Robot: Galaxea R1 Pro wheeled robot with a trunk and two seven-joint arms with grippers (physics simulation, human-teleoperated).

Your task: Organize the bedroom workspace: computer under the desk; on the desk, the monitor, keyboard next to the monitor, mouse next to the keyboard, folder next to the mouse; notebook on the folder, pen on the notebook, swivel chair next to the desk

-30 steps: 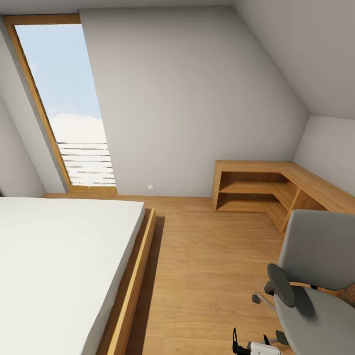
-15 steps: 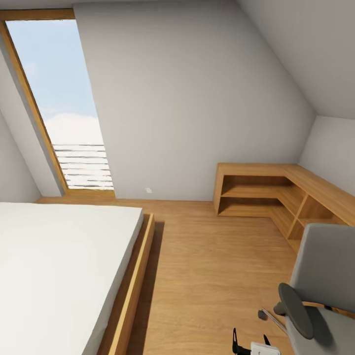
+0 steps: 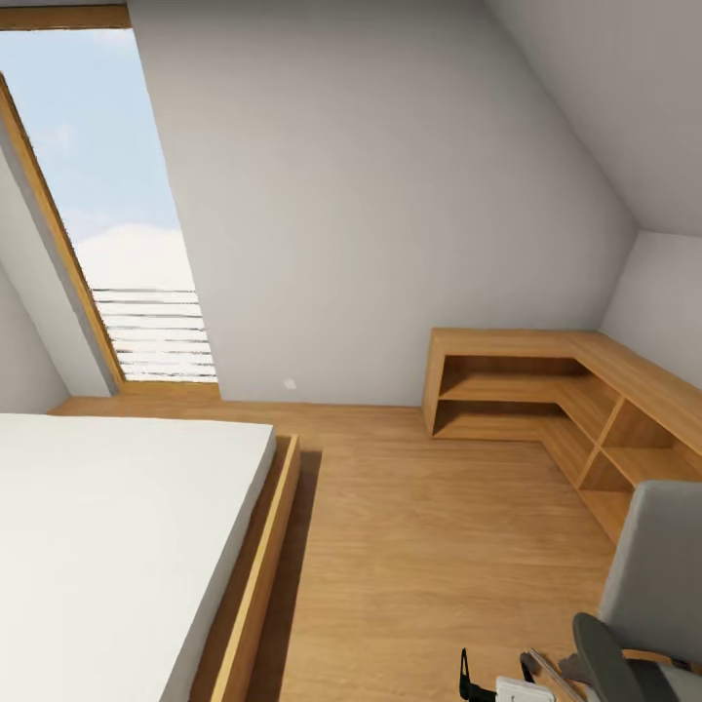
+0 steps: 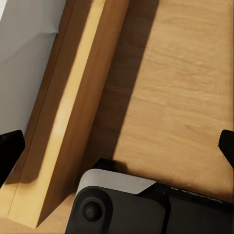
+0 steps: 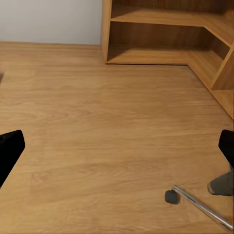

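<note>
Robot in transit — desk, monitor, keyboard, mouse not in sight.

Chair (image 3: 648, 604) low at right edge of head view, on right-arm side; grey back and black armrest visible, chrome leg and caster (image 5: 171, 196) showing in right wrist view.

Right gripper (image 5: 117, 146) nearer chair — jaws spread wide, nothing held.

Left gripper (image 4: 117, 146) also wide and empty, above floor (image 4: 180, 97) beside bed frame (image 4: 73, 107).

Corner shelf (image 3: 546, 390) ahead-right, against wall.
</note>
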